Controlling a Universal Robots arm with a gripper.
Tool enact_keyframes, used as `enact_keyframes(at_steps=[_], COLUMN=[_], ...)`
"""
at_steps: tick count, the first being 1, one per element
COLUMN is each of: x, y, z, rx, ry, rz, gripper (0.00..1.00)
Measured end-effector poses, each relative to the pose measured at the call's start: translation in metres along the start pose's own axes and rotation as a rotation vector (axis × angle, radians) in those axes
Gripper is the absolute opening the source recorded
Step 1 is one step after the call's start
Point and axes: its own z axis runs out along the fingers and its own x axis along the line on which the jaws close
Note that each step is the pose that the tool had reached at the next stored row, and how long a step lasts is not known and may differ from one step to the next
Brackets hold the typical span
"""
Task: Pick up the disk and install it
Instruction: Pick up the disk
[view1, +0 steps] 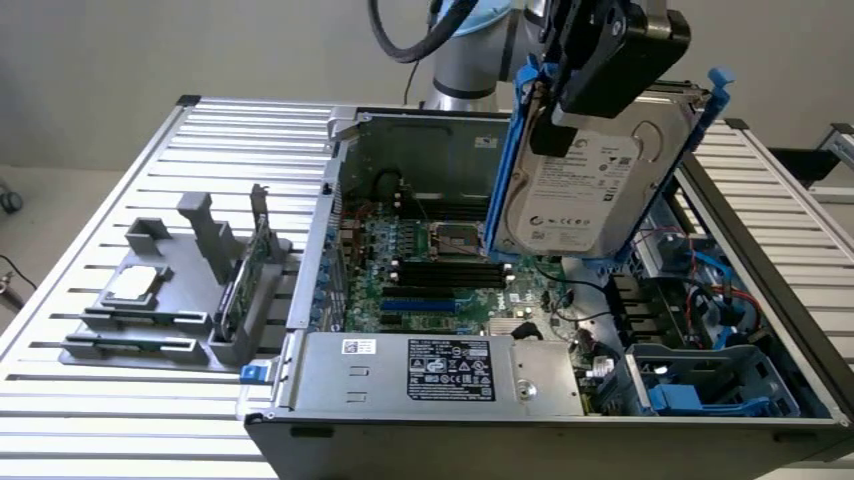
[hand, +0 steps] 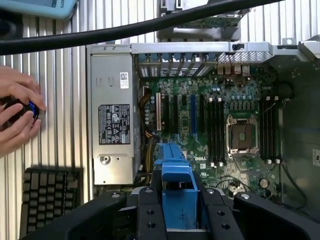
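The disk (view1: 577, 195), silver-grey with a white label and framed by a blue carrier, hangs upright in the air over the open computer case (view1: 400, 375). My gripper (view1: 571, 105) is shut on its upper edge. In the wrist view the blue carrier (hand: 177, 192) sits between my two black fingers (hand: 150, 212), with the motherboard (hand: 220, 130) far below it. The disk is above the case's side toward the exterior view's right, touching nothing else.
Inside the case are the motherboard (view1: 434, 265), a grey power supply (view1: 427, 370) and a blue drive bay (view1: 701, 390). A grey holder (view1: 174, 300) with a square chip (view1: 134, 285) and a green card (view1: 247, 275) stands at the exterior view's left. A person's hand (hand: 17, 117) and a keyboard (hand: 47, 197) lie beside the case.
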Motion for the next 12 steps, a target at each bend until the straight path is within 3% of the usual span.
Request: enact_keyframes(at_steps=[12], x=[0.03], y=[-0.0299], z=[-0.0024], rx=[-0.0028], ry=[-0.0009], rz=[0.0], gripper=[0.33])
